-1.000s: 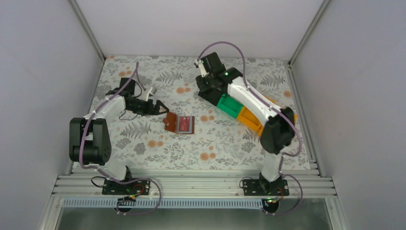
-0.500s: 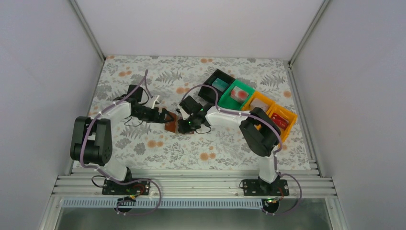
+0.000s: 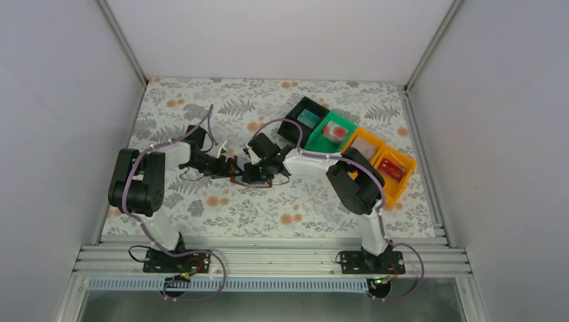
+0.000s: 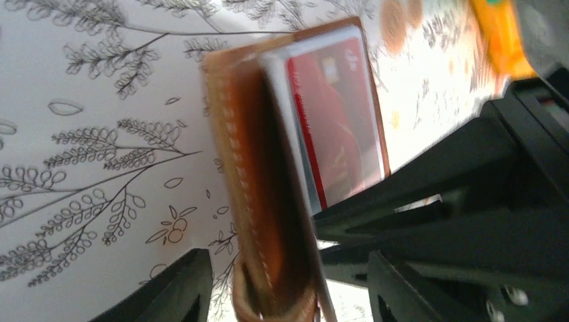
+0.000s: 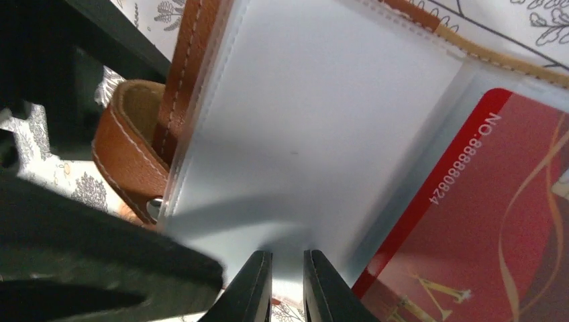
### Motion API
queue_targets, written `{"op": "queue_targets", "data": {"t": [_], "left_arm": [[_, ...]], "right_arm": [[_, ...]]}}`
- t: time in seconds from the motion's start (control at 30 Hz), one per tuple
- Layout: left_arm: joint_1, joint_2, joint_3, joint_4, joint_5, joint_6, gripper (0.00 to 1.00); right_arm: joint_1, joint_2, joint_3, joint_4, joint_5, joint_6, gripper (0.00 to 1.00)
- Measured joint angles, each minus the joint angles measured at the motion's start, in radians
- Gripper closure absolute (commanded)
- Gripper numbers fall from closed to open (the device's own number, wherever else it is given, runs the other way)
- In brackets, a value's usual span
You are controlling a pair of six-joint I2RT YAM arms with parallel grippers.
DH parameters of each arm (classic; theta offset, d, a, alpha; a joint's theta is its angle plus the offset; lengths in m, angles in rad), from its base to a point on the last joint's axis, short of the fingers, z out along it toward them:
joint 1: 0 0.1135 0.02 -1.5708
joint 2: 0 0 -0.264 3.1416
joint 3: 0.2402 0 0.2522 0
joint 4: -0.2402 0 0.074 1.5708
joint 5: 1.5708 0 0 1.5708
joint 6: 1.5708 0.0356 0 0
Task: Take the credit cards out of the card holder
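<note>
Card holder [image 4: 265, 201], part open on counter [image 3: 221, 209]; red card [image 5: 483, 221] seated in its sleeve. Left hand [image 4: 288, 275] apart, straddling the holder's outer edge, likely to steady it; right hand [image 5: 285, 285] nearly together at sleeve edge, grip unclear

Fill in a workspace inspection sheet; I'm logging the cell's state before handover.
Surface: floral table, no spills seen.
Job's things: holder on table, red card inside; other cards in bins.
Clutter: nothing seen.
Grippers: left gripper open, astride holder's raised flap; right gripper slightly open over clear sleeve near its edge.
Cables: purple cables looped along both arms.
Surroundings: grey walls, metal rail at near edge.
</note>
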Motion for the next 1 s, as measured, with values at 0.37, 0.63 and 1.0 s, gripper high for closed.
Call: {"op": "queue_targets", "data": {"t": [0.37,0.63,1.0], "left_arm": [[0.0,0.076,0.006,0.002,0.021,0.006,0.98],[-0.003,-0.063,0.214,-0.182,0.027,0.183,0.98],[-0.042,-0.318,0.71,-0.602,0.153,0.528,0.98]], "right_arm": [[-0.018,-0.117,-0.11,0.057,0.064,0.023,0.57],[-0.138,-0.642,-0.431,0.172,0.042,-0.122,0.01],[-0.317,-0.877,-0.573,0.496,-0.307,-0.286,0.01]]}}
